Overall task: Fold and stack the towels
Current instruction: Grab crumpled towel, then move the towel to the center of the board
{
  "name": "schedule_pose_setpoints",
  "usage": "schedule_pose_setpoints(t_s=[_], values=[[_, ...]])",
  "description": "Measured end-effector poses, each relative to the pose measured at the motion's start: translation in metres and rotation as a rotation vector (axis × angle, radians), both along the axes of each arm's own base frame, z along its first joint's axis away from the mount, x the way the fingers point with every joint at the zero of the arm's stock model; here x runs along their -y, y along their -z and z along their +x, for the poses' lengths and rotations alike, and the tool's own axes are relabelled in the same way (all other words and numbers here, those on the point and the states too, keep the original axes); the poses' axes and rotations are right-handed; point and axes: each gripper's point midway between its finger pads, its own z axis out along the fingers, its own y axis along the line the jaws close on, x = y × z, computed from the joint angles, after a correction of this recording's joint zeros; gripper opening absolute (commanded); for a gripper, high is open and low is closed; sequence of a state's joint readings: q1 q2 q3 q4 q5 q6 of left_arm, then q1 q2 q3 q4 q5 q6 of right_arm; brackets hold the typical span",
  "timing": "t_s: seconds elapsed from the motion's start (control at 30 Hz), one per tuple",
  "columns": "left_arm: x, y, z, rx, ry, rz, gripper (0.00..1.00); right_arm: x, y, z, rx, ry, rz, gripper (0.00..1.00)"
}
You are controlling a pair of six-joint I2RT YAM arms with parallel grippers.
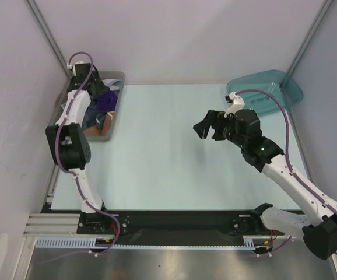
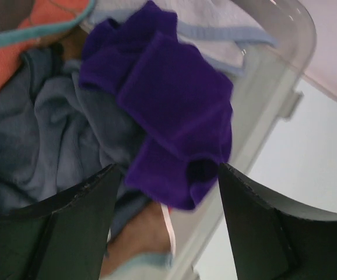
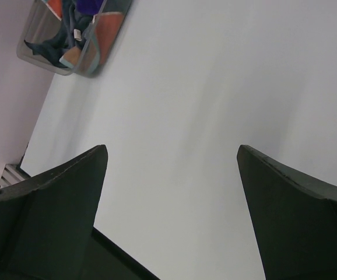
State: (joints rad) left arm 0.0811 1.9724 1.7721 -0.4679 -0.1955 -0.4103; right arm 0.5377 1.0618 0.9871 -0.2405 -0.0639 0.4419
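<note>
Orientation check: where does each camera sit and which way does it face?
Top external: above and behind the bases, looking down on the table and grey bin; left arm and right arm show.
Left wrist: on the left arm, looking down into the bin at purple towel and grey-blue towel; left pincer frames them.
Right wrist: on the right arm, facing across the table toward the bin; right pincer shows.
Shared: all three see the bin and purple towel.
</note>
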Motion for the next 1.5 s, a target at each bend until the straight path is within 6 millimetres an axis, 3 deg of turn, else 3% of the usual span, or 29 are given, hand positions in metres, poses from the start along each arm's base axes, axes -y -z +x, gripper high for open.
schedule_pose_setpoints(t_s=[0.17, 0.33, 0.4, 0.43, 0.53, 0.6, 0.63, 0.8, 0.87, 0.9, 0.93, 1.1, 1.2, 1.27, 1.33, 1.4, 1.5], values=[[-0.008, 0.027, 0.034, -0.017, 0.015, -0.033, 0.74, -0.013, 0.013, 0.008, -0.018, -0.041, -0.010, 1.00], [0.004, 0.061, 0.045, -0.057, 0.071, -0.086, 0.70, -0.022, 0.036, 0.015, -0.063, -0.076, -0.051, 1.00], [0.007, 0.074, 0.047, -0.073, 0.085, -0.103, 0.57, -0.025, 0.045, 0.016, -0.079, -0.090, -0.068, 1.00], [0.008, 0.081, 0.047, -0.082, 0.088, -0.109, 0.42, -0.026, 0.049, 0.017, -0.086, -0.097, -0.075, 1.00], [0.010, 0.093, 0.047, -0.102, 0.095, -0.114, 0.16, -0.029, 0.056, 0.017, -0.099, -0.113, -0.088, 1.00], [0.010, 0.094, 0.046, -0.109, 0.100, -0.110, 0.10, -0.030, 0.057, 0.018, -0.099, -0.123, -0.093, 1.00], [0.010, 0.093, 0.047, -0.106, 0.104, -0.109, 0.00, -0.031, 0.056, 0.018, -0.096, -0.125, -0.094, 1.00], [0.011, 0.063, 0.049, -0.071, 0.128, -0.095, 0.02, -0.034, 0.047, 0.019, -0.080, -0.133, -0.087, 1.00], [0.011, 0.039, 0.049, -0.041, 0.142, -0.082, 0.29, -0.034, 0.044, 0.019, -0.081, -0.133, -0.087, 1.00], [0.013, 0.022, 0.048, -0.017, 0.154, -0.075, 0.25, -0.034, 0.043, 0.019, -0.080, -0.132, -0.087, 1.00], [0.015, 0.004, 0.047, 0.013, 0.163, -0.075, 0.01, -0.033, 0.041, 0.019, -0.081, -0.131, -0.086, 1.00], [0.027, -0.098, 0.026, 0.187, 0.226, -0.045, 0.00, -0.029, 0.040, 0.013, -0.110, -0.116, -0.085, 1.00], [0.044, -0.133, 0.012, 0.254, 0.286, -0.059, 0.00, -0.026, 0.033, 0.008, -0.106, -0.111, -0.075, 1.00], [0.063, -0.145, -0.003, 0.271, 0.346, -0.081, 0.00, -0.023, 0.025, 0.006, -0.086, -0.103, -0.066, 1.00], [0.094, -0.149, -0.021, 0.269, 0.431, -0.106, 0.00, -0.020, 0.017, 0.006, -0.070, -0.094, -0.060, 1.00], [0.139, -0.151, -0.046, 0.268, 0.545, -0.140, 0.05, -0.017, 0.008, 0.008, -0.059, -0.084, -0.060, 1.00], [0.217, -0.142, -0.104, 0.259, 0.752, -0.212, 0.22, -0.008, -0.001, 0.012, -0.051, -0.053, -0.072, 1.00]])
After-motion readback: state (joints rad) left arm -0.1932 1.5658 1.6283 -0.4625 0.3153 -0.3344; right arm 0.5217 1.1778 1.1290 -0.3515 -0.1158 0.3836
